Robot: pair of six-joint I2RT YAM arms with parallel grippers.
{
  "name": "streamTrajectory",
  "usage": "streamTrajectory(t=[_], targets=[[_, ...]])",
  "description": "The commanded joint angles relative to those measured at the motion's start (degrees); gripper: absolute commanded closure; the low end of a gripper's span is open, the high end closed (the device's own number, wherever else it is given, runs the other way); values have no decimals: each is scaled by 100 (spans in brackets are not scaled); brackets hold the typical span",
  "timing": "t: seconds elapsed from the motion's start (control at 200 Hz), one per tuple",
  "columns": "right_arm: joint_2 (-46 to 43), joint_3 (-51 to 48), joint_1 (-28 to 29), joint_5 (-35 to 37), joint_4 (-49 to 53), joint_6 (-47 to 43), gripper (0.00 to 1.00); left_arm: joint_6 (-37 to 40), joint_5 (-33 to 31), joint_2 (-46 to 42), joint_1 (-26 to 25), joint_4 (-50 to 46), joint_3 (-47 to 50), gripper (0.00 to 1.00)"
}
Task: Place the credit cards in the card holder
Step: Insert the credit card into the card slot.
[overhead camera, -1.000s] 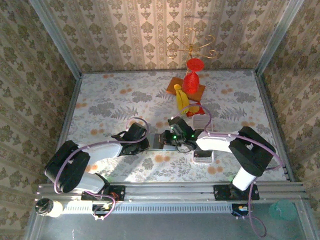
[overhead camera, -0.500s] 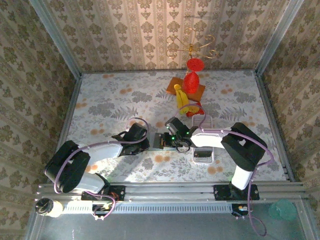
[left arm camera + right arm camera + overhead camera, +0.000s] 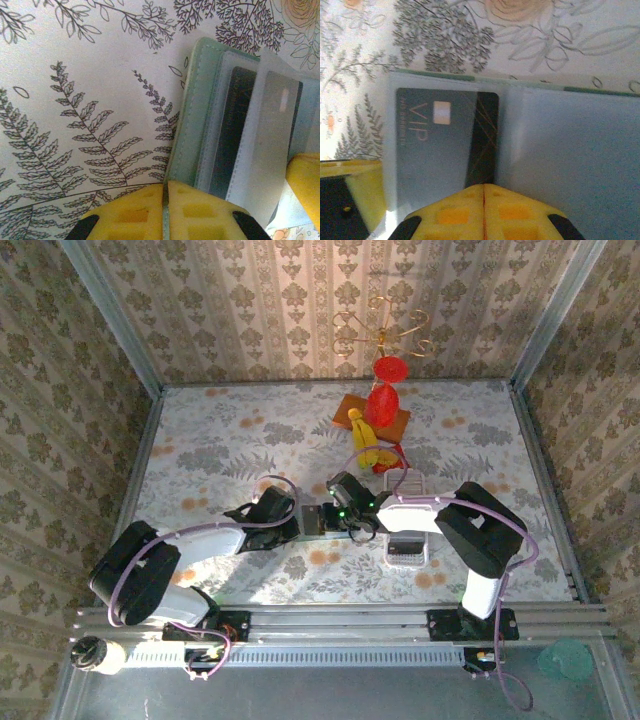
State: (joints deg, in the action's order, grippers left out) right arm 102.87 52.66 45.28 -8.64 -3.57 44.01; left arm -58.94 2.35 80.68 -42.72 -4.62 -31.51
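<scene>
Grips card holder (image 3: 187, 125) by its green edge in left end effector (image 3: 165, 200), toward worktop's (image 3: 220, 440) near edge, with right end effector (image 3: 484, 200) clenched at its sleeved grey card (image 3: 440, 135).

Just one word can be read — "VIP", in gold on the dark grey card (image 3: 445, 140) — the small line beside it is too blurred.

staged robot lab test cell: damask wallpaper panels (image 3: 300, 310) in metal frame posts (image 3: 113, 315), floral-print table (image 3: 220, 440), aluminium mounting rail (image 3: 340, 618) along near edge.
</scene>
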Motion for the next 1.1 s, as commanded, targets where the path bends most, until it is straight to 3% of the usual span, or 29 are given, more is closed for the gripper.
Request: streamTrajectory(t=[0.0, 0.145, 0.35, 0.795, 1.095], targets=[[-359, -203, 34, -173, -515, -52, 92, -51, 319, 254, -149, -64, 137, 90], [-586, -327, 31, -132, -559, -11, 90, -47, 315, 222, -149, -136, 114, 91], [-470, -17, -67, 346, 604, -399, 94, -73, 213, 134, -136, -256, 119, 91], [166, 351, -5, -67, 941, -452, 96, -127, 260, 149, -157, -155, 215, 93], [104, 459, 139, -252, 768, -683, 97, -140, 280, 149, -165, -162, 224, 93]])
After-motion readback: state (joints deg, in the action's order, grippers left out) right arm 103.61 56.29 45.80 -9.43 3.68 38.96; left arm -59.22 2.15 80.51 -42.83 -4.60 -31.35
